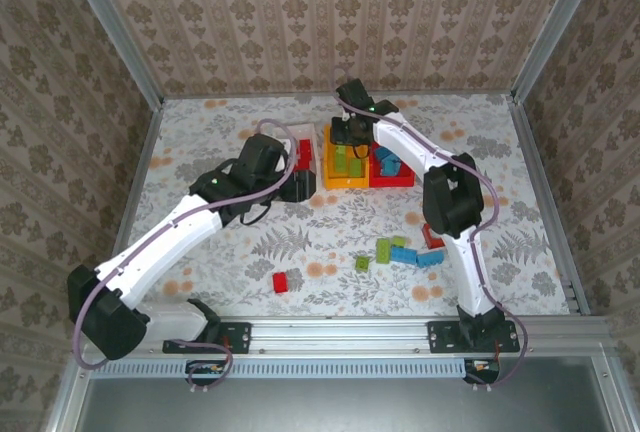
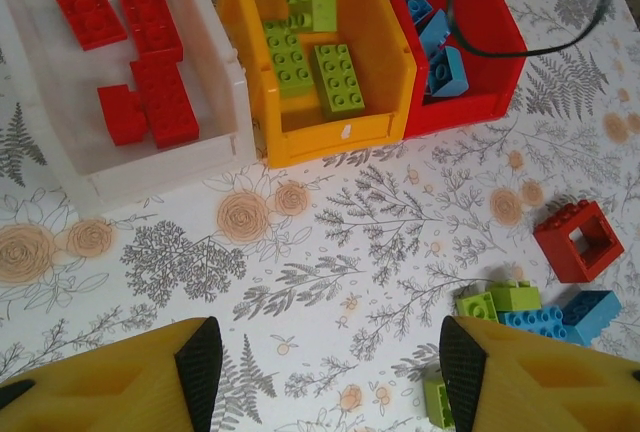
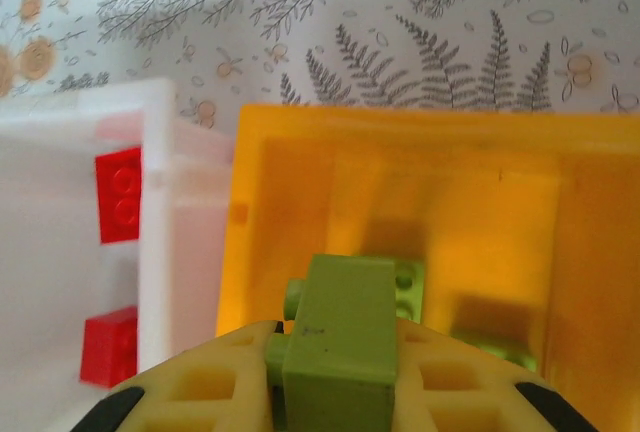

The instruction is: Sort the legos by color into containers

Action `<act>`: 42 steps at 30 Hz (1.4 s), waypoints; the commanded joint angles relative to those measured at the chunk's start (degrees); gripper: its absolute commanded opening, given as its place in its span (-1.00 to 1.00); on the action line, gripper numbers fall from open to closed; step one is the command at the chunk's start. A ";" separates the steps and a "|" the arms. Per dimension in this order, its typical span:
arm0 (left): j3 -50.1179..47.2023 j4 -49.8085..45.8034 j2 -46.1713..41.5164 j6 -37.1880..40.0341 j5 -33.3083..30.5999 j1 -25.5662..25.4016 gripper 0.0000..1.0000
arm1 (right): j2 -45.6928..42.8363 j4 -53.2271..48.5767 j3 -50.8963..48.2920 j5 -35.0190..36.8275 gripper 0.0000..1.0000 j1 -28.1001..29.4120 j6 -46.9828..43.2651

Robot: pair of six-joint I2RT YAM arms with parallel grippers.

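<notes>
Floral table (image 3: pixel 450 12); green lego (image 3: pixel 340 337) in right gripper (image 3: pixel 338 402), studs sideways.

Our left arm (image 1: pixel 170 237) reaching toward two o'clock, left gripper (image 2: pixel 330 372) spread wide, our right arm (image 1: pixel 415 150) folded toward eleven o'clock, right gripper (image 3: pixel 340 402) pinching a green lego (image 3: pixel 340 337)

White bin (image 2: pixel 150 177) (left end) runs off frame.

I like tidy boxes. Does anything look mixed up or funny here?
Nothing is mixed up: red bricks lie in the white box, green ones in the yellow box, blue ones in the red box. Loose bricks wait on the table.
</notes>
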 commanded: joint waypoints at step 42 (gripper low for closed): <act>36.48 -0.06 48.68 12.29 16.99 -18.65 0.34 | -74.55 -15.17 -61.21 14.55 0.40 -16.83 5.53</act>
